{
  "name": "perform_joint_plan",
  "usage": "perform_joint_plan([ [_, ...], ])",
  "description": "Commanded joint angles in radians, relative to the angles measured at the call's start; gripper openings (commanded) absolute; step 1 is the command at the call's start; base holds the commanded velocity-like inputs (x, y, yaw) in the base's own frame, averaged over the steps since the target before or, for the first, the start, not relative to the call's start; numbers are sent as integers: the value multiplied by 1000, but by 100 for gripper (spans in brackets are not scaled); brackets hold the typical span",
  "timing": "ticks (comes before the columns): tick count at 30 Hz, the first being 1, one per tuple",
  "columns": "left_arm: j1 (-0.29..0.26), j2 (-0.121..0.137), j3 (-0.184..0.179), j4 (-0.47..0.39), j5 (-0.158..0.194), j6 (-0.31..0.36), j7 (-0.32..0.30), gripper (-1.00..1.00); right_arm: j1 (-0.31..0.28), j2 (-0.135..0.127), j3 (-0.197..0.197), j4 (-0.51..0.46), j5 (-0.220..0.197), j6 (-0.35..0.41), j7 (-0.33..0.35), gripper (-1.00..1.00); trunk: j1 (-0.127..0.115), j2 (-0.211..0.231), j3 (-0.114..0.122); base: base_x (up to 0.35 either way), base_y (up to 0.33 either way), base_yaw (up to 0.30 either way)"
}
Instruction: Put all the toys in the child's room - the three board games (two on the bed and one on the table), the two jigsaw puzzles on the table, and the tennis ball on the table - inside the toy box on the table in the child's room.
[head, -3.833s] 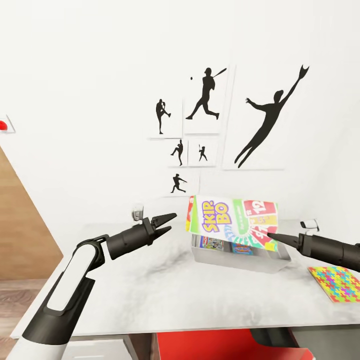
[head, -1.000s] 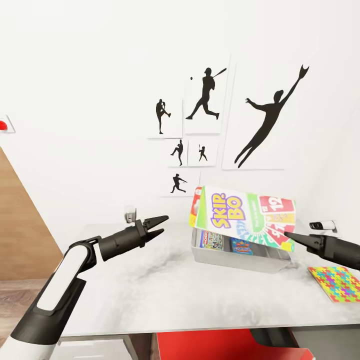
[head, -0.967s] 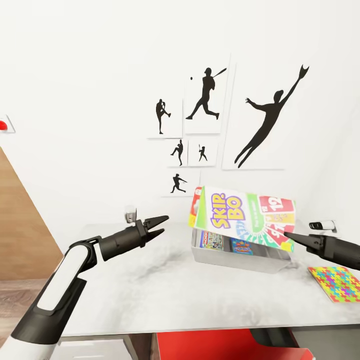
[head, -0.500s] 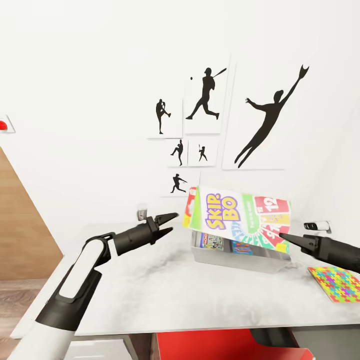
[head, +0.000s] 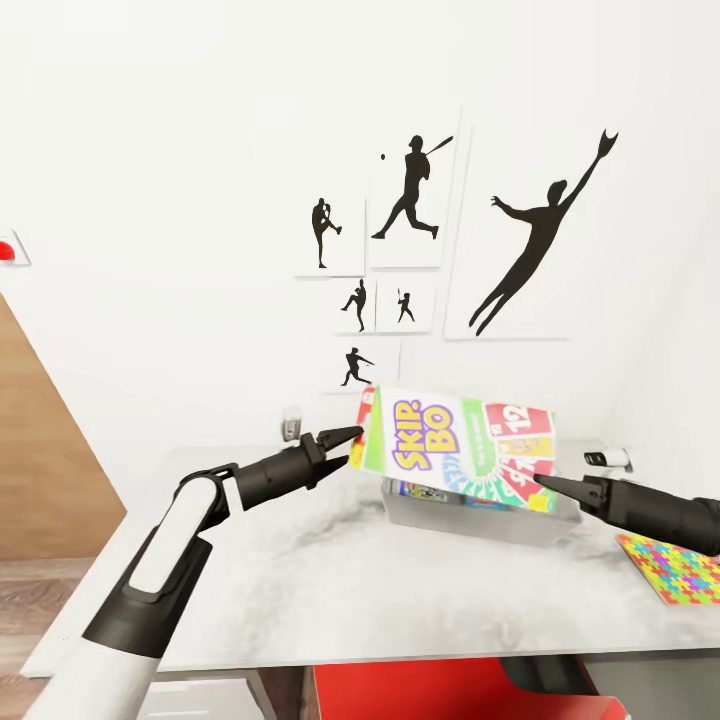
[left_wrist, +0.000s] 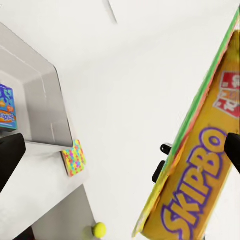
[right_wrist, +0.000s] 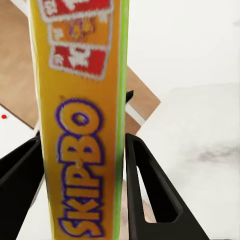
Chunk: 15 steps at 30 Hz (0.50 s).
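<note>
SKIP-BO box held over the bin, left gripper now at its edge

While the white wall with black baseball silhouettes (head: 420, 250) takes the back of the head view, the table (head: 300, 580) with its pale marbled top spans the lower half, a red chair seat (head: 430, 695) under its near edge. Toy box (head: 470, 520) sits on the table right of centre, two games standing inside it, one blue (left_wrist: 6, 107). SKIP-BO box (head: 455, 450) hangs tilted above the bin, covering most of its opening and partly blocking sight of what lies inside. Right gripper (head: 545, 485) clamps the box's lower right corner; the right wrist view shows its fingers (right_wrist: 150, 190) close on either side of the yellow edge. Left gripper (head: 348, 440) is spread open, tips right at the box's left edge; contact cannot be told. One finger shows dark beside the lettering (left_wrist: 234, 150). Jigsaw puzzle (head: 680, 565) lies flat on the table, right of the bin and apart from it. Tennis ball (left_wrist: 99, 229) rests further off. Small white object (head: 607, 458) sits behind the right arm.

Versus half a second ago: box sits lower and further left, left gripper has closed in on it, right arm has come down.
</note>
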Motion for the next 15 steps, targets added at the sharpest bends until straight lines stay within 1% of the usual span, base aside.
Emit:
perform_joint_plan([
  [1, -1, -2, -1, 0, -4, 2, -2, 100, -1, 2, 3, -1, -12, 13, -9, -100, 1, -2, -2, 0, 0, 0],
  [4, -1, -5, -2, 0, -5, 2, -2, 100, -2, 9, 7, -1, -10, 13, -32, -100, 1, -2, -2, 0, 0, 0],
  [5, -1, -8, -2, 1, -5, 2, -2, 100, -3, 18, 9, -1, -10, 13, -54, -100, 1, -2, -2, 0, 0, 0],
  [6, -1, -8, -2, 1, -5, 2, -2, 100, -3, 18, 9, -1, -10, 13, -54, -100, 1, -2, -2, 0, 0, 0],
  [13, -1, -12, -2, 1, -6, 2, -2, 100, -8, 47, 12, 0, -9, 13, -99, -100, 1, -2, -2, 0, 0, 0],
  [15, -2, -12, -2, 0, -6, 2, -3, 100, -9, 50, 13, 0, -9, 13, -105, -100, 1, -2, -2, 0, 0, 0],
])
